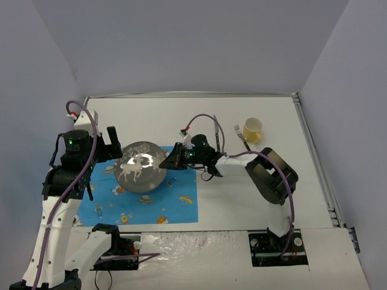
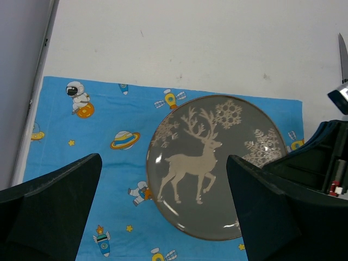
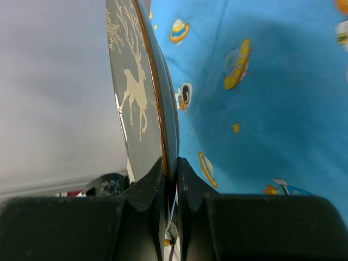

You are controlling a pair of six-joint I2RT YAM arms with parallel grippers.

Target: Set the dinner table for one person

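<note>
Your right gripper (image 3: 170, 166) is clenched on the rim of the grey round glazed plate (image 3: 136, 92) printed with a pale reindeer and snowflakes. In the right wrist view the two dark fingers (image 3: 147, 182) pinch the edge from both faces, with no gap left. From overhead that grip (image 1: 170, 157) sits at the plate's (image 1: 140, 167) 3 o'clock.

Your left gripper (image 1: 103, 148) is released and spread wide, with nothing between its fingers (image 2: 60, 201). It hovers at the plate's 9 to 10 o'clock. In the left wrist view the plate (image 2: 209, 163) shows through the open gap (image 2: 163, 159).

Under the plate lies the blue rectangular cloth placemat (image 1: 163, 205) with its cartoon astronauts, rockets and planets. The plate covers the mat's 12 o'clock part and throws a shadow on the cloth (image 3: 261, 109). You cannot tell from these views whether the plate's far edge touches the mat.

The dinner table (image 1: 151, 115) is a large, flat, white rectangular top with a thin metal rim along its far and right edges. Its surface is matte, with a few faint marks (image 2: 190, 43). It lies below both sets of fingers and spreads out past them on every side. Neither gripper touches it. The placemat takes up its 7 to 8 o'clock part, near the arm bases.

At 2 o'clock from the right gripper, well apart from it, a small yellow cup (image 1: 253, 128) stands upright on the bare table. A silver metal fork (image 1: 242, 138) lies just beside the cup at its 8 o'clock.
</note>
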